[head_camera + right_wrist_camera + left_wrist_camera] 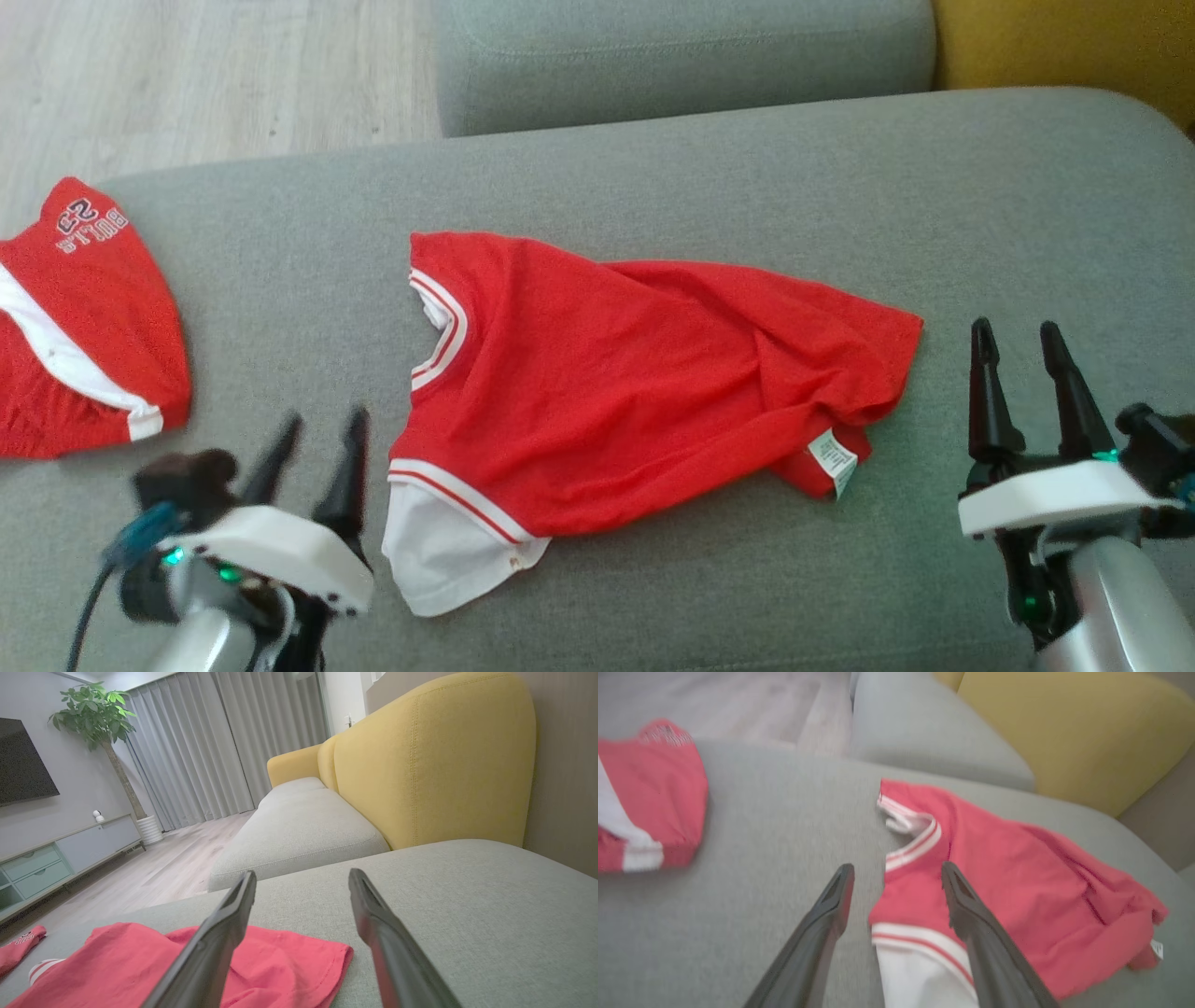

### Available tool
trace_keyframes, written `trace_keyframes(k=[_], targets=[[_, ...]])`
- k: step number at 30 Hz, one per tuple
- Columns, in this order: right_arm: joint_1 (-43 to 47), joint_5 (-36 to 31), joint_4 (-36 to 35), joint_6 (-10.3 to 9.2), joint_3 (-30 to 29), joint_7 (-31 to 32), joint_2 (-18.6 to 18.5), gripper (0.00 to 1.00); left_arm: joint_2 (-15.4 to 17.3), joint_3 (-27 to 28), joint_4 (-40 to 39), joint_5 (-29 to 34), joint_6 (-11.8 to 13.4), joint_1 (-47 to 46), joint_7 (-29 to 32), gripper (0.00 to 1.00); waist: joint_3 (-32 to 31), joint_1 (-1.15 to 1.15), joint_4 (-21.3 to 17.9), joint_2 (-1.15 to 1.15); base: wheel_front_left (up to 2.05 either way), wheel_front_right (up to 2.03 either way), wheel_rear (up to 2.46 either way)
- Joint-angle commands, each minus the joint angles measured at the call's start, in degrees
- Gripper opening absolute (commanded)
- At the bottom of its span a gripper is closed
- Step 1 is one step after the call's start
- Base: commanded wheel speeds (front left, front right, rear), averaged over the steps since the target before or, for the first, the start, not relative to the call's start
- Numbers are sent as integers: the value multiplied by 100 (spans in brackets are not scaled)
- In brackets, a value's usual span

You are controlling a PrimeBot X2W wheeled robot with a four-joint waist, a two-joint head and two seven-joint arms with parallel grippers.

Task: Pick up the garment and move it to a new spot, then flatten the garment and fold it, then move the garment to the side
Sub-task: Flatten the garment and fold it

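**Clerk:** Item one, nearest?
**Checker:** Left gripper [326, 418], entered at the lower left of the head view. Its fingers are spread and nothing is held between them. It is placed just beside the white sleeve [439, 551]. The two do not touch.

**Clerk:** Item two?
**Checker:** Right gripper [1016, 329], entered at the lower right. Its fingers are likewise parted and nothing is gripped. It is set over bare cushion, near the hem end of the shirt and apart from it.

**Clerk:** Item three, the garment?
**Checker:** Red shirt [607, 392], laid on the grey seat cushion [653, 187] between the two grippers. It is spread out but creased, and bunched toward its right end. The striped collar [443, 331] is turned to the left. A small white label [834, 460] is exposed at the lower right edge.

**Clerk:** Item four?
**Checker:** Red shorts [84, 327] with a white stripe, lettered "BULLS 23". They are placed at the cushion's left edge, well apart from the shirt.

**Clerk:** Farther back?
**Checker:** A second grey cushion [681, 65] is listed beyond the first, with a yellow backrest [434, 765] to its right. Pale wooden floor [187, 75] is noted to the left. Grey curtains [224, 742], a potted plant [93, 714], a low cabinet [60, 854] and a wall television [23, 760] are recorded farthest off.
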Motion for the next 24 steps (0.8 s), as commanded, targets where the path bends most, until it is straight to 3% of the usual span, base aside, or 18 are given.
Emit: trace_keyframes(k=[1,4,8,16,24], targets=[[-73,29,-172,-4,119,-37,-146,100,112,389,-267,190,79,-225,-485,100,-52,0,-2,0,0,0,0],[23,29,-184,-4,122,9,-169,100,16,537,-369,582,187,-143,-905,100,-91,0,-7,0,0,0,0],[140,27,-239,-4,136,89,-172,100,-222,720,-583,1193,202,27,-985,100,-93,0,-18,0,0,0,0],[39,202,-290,-4,221,370,-147,100,-701,1073,-620,1662,-185,259,-989,100,-89,0,12,0,0,0,0],[-1074,658,582,-4,159,2191,-383,100,-920,1221,-468,1864,-464,146,-990,100,157,0,220,0,0,0,0]])
